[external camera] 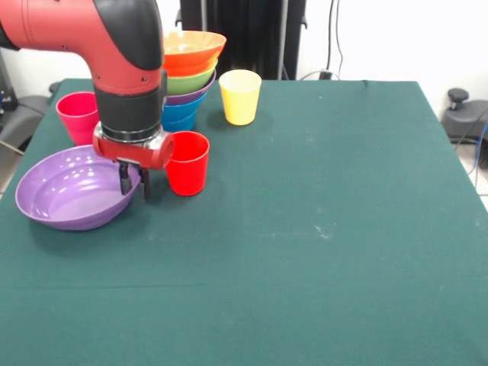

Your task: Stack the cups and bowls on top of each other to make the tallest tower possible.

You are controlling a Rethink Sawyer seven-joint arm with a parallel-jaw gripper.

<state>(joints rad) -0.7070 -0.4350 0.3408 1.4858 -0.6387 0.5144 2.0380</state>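
Note:
A wide purple bowl (65,194) lies on the green table at the left. My gripper (134,184) hangs at its right rim, open, with one finger (124,181) inside the bowl and the other outside it. A red cup (187,164) stands upright just right of the gripper. A pink-magenta cup (77,116) stands behind the bowl. The tower stands at the back, partly hidden by my arm: a blue bowl (181,114) lowest, then purple (194,94), green (191,80) and orange (194,47). A yellow cup (240,97) stands right of the tower.
The green table cloth (320,229) stretches to the right and front of the cups. My red and black arm (126,69) comes down over the back left. Chair bases and cables show beyond the table's edges.

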